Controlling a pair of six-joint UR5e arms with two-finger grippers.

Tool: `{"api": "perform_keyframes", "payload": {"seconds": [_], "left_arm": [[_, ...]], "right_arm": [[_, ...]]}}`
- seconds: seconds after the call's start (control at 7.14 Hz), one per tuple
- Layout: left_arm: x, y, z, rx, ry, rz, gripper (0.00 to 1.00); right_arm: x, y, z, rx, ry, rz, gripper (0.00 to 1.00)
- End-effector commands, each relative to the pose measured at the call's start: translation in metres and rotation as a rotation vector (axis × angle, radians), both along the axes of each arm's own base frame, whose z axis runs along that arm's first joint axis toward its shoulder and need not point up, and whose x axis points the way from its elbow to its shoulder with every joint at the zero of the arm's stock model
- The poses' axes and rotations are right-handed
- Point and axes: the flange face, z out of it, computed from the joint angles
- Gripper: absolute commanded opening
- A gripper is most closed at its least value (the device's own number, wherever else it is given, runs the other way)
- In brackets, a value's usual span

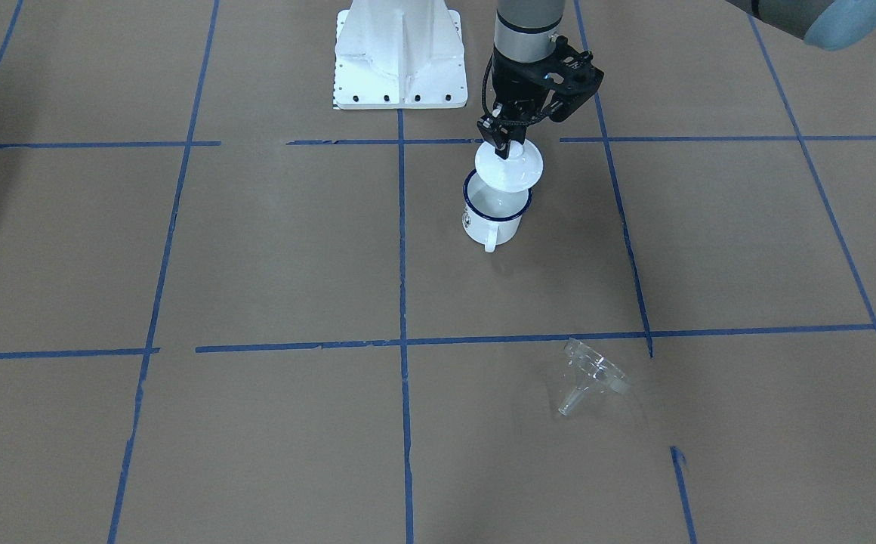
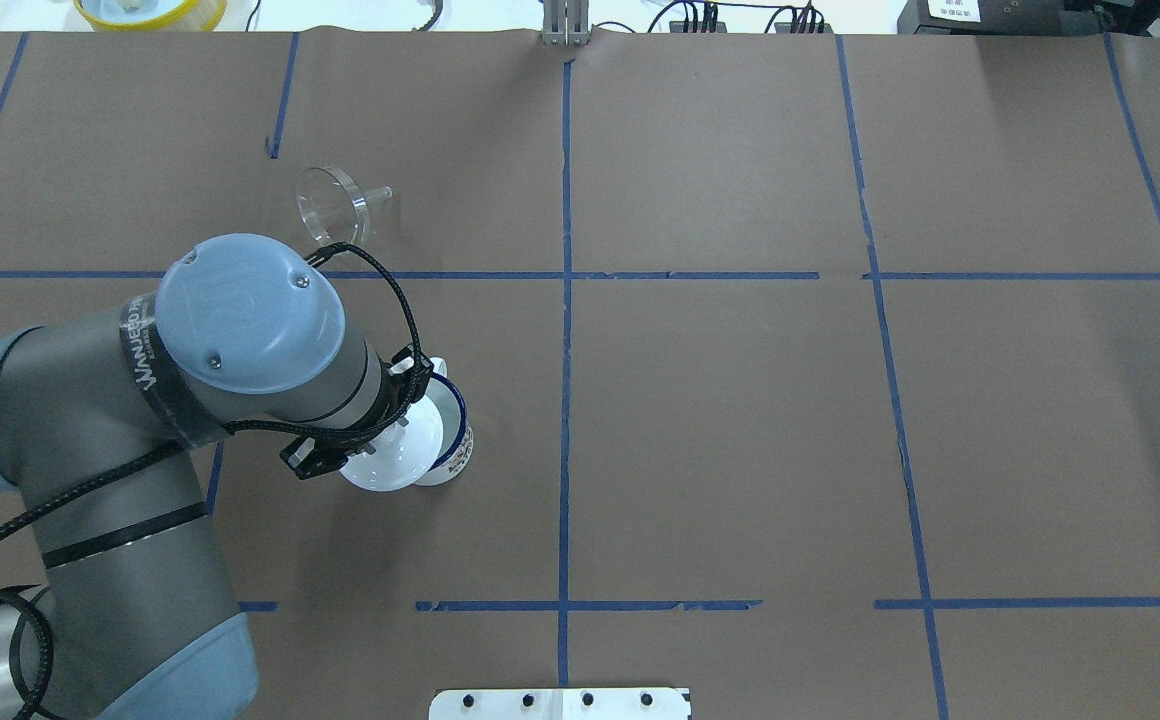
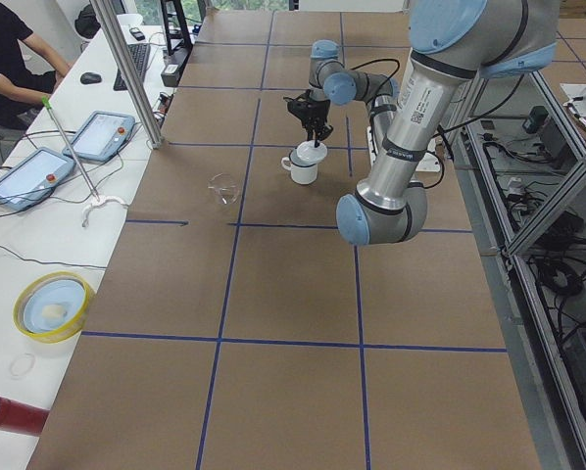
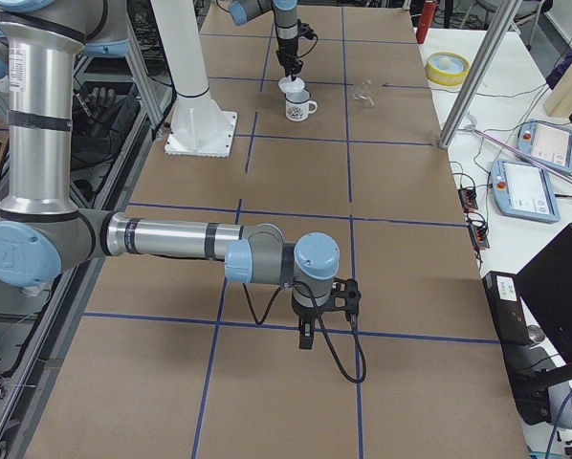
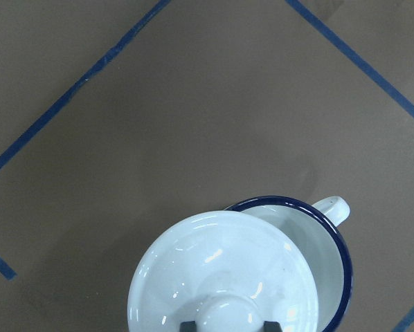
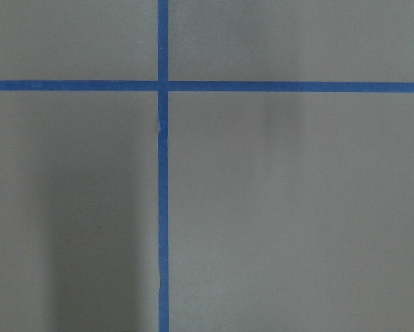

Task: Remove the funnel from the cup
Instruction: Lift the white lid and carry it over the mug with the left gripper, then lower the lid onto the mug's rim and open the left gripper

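Note:
The clear funnel lies on its side on the brown table paper, well apart from the cup; it also shows in the overhead view. The cup is a white mug with a dark blue rim that stands upright, with nothing visible inside it. My left gripper is shut on the knob of a round white lid and holds it slightly tilted over part of the cup's mouth. I cannot tell if lid and rim touch. My right gripper hangs over bare table, far from both; I cannot tell whether it is open.
The robot's white base stands just behind the cup. Blue tape lines grid the brown paper. A yellow-rimmed dish, tablets and cables lie on the operators' side bench beyond the table edge.

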Motion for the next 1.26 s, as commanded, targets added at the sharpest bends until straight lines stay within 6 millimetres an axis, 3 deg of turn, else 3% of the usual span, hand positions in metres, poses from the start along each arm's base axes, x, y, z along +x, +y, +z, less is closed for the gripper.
{"api": "perform_keyframes", "payload": {"seconds": [0.0, 1.12], "left_arm": [[0.0114, -0.0064, -0.0006, -0.004, -0.011, 0.001, 0.00], [0.0208, -0.0133, 0.0011, 0.059, -0.033, 0.062, 0.00]], "right_arm": [[0.0000, 0.0000, 0.0000, 0.000, 0.000, 0.000, 1.00], [0.0000, 0.0000, 0.0000, 0.000, 0.000, 0.000, 1.00]]}}
